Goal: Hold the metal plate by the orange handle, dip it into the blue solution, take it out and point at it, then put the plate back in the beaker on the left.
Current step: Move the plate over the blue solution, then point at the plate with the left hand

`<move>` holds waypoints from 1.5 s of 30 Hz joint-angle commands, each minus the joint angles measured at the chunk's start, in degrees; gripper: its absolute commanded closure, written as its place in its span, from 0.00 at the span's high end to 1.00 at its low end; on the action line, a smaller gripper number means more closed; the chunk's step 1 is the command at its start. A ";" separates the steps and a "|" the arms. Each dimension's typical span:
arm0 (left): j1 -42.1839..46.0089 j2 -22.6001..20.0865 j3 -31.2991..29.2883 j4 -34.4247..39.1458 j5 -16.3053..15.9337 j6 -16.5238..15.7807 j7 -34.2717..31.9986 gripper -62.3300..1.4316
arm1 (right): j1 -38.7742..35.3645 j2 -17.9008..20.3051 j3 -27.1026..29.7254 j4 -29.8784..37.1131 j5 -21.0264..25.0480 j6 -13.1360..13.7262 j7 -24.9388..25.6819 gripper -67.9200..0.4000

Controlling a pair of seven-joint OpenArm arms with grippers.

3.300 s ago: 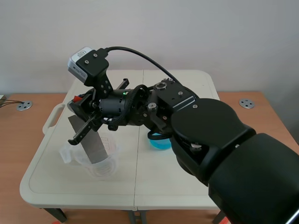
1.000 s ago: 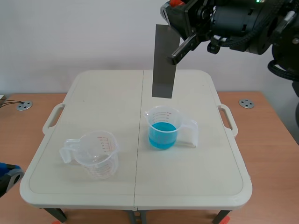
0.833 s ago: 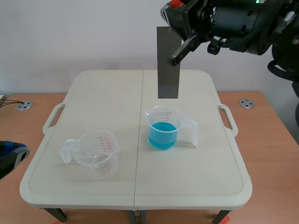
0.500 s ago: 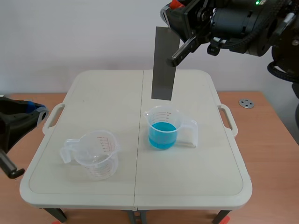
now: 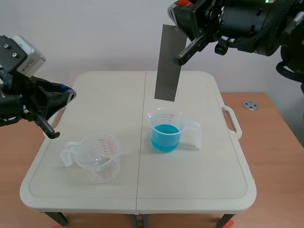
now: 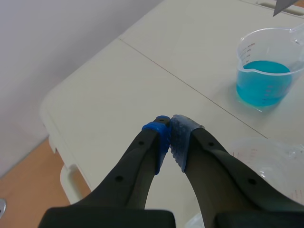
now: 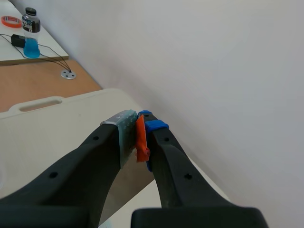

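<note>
Above a cream table [image 5: 199, 190], the right gripper [image 7: 137, 130] pinches the metal plate [image 5: 169, 61] by its orange handle [image 7: 141, 140]; the left gripper [image 6: 170, 128] is closed, empty.

**A Bare Robot Lab**

The left robot arm [image 5: 21, 102] and the right robot arm [image 5: 251, 21] hang around a cream folding surface [image 5: 190, 190] against a plain white wall [image 5: 95, 33]. On it sit an empty beaker [image 5: 97, 159] with printed measuring marks and a beaker of blue solution [image 5: 166, 132]. Round metal discs [image 5: 250, 105] lie on the wooden boards [image 5: 275, 147] around it. A side desk [image 7: 14, 53] carries a bottle of blue liquid [image 7: 31, 33] and cables [image 7: 45, 49].
</note>
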 commanded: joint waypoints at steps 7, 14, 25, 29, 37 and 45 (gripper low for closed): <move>-7.93 0.35 7.28 -5.09 -0.44 -1.51 -0.83 0.05 | 0.72 0.11 0.22 0.68 0.61 -0.35 1.31 0.02; -13.51 3.45 11.96 -9.57 -0.31 -5.16 -0.83 0.04 | 0.72 0.11 0.22 0.68 0.63 -0.35 1.31 0.02; -17.99 9.42 16.20 -10.78 2.99 -7.56 -0.61 0.04 | 0.72 0.11 0.22 0.68 0.81 -0.35 1.31 0.02; -18.88 10.71 17.73 -10.82 5.18 -8.55 -0.72 0.04 | 0.72 0.11 0.22 0.68 0.83 -0.35 1.31 0.02; -20.57 12.74 18.75 -10.91 5.42 -8.50 -0.81 0.04 | 0.72 0.11 0.22 0.68 0.81 -0.35 1.29 0.02; -20.68 13.44 18.75 -11.47 7.13 -8.28 -0.79 0.05 | 0.72 0.11 0.22 0.68 0.81 -0.35 1.29 0.02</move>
